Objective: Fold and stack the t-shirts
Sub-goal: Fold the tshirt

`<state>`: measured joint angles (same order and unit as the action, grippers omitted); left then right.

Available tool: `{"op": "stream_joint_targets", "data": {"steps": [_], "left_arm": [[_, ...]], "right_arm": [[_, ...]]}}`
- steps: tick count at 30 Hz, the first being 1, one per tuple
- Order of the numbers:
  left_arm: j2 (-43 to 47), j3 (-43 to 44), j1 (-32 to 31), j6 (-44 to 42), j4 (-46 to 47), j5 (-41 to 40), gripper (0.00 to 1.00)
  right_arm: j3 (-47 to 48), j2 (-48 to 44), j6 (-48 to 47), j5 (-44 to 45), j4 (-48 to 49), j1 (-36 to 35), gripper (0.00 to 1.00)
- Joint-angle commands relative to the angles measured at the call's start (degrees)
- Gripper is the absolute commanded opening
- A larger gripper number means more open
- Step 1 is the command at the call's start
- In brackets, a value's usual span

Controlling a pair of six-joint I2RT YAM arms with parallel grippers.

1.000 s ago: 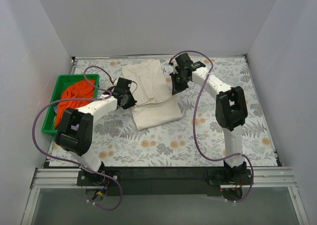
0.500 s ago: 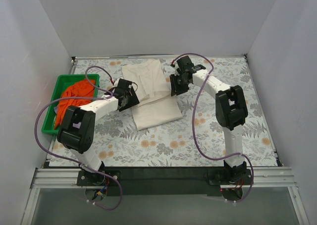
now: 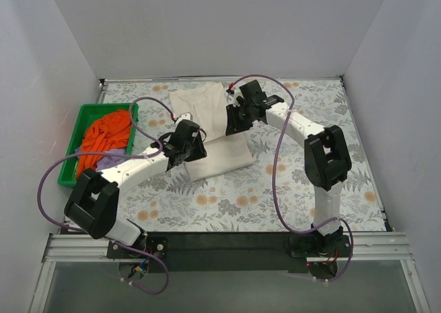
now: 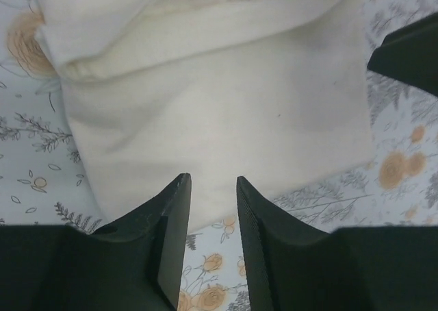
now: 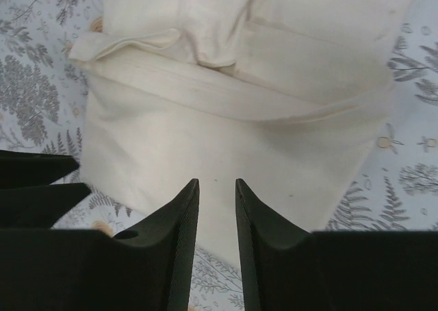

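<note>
The cream t-shirt (image 3: 203, 109) lies on the flowered worktop (image 3: 275, 182) at centre back. It is partly folded, with an upper layer doubled over a broad lower panel whose near corner points toward the arms. A second ago both arms worked at its side edges, the left at the left hem and the right at the right hem. Now both have come inward over the cloth. The left arm stretches further out, its elbow lower and nearer the worktop's front. The left gripper (image 4: 212, 182) hangs just above the near-left part of the lower panel, its jaws standing slightly apart with nothing between them. The right gripper (image 5: 216, 182) has shifted left from the hem and sits over the fold line. Its jaws are likewise a little spread and empty, with only cloth showing below the gap. Each wrist view catches the other gripper's dark fingers at its edge, so the two are near each other across the shirt. The shirt's outline looks little changed. At the left, the green tray (image 3: 72, 146) holds the orange t-shirt (image 3: 103, 134) with the lavender t-shirt (image 3: 110, 160) beside it. Both show more fully now that the left arm has swung away from the tray.
</note>
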<state>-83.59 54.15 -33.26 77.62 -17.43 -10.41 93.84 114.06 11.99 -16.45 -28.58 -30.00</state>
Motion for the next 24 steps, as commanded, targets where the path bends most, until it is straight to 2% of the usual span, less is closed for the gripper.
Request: {"op": "stream_joint_targets", "data": {"steps": [1, 3, 8, 17, 21, 24], "left_arm": [[-2.5, -2.6, -1.1, 2.4, -0.9, 1.6, 0.32], [-3.7, -3.3, -1.7, 2.5, -0.3, 2.0, 0.28], [-6.3, -4.3, -1.8, 2.2, 0.4, 2.1, 0.25], [-6.4, -5.0, -1.8, 2.2, 0.7, 2.7, 0.25], [-5.4, -3.5, -1.1, 1.5, 0.6, 2.3, 0.26], [-6.0, -1.0, 1.3, 0.6, 0.7, 2.9, 0.27]], "right_arm": [[-0.9, 1.7, 1.2, -6.0, 4.2, -1.3, 0.29], [-0.2, 4.0, 1.7, -7.5, 4.8, -1.4, 0.27], [3.8, 9.2, 1.6, -7.9, 4.9, -1.3, 0.25], [15.5, 17.6, 3.3, -5.8, 5.1, 2.0, 0.26], [19.0, 18.7, 5.1, -3.9, 5.5, 4.2, 0.33], [18.7, 17.0, 5.2, -5.9, 5.9, 5.8, 0.40]]}}
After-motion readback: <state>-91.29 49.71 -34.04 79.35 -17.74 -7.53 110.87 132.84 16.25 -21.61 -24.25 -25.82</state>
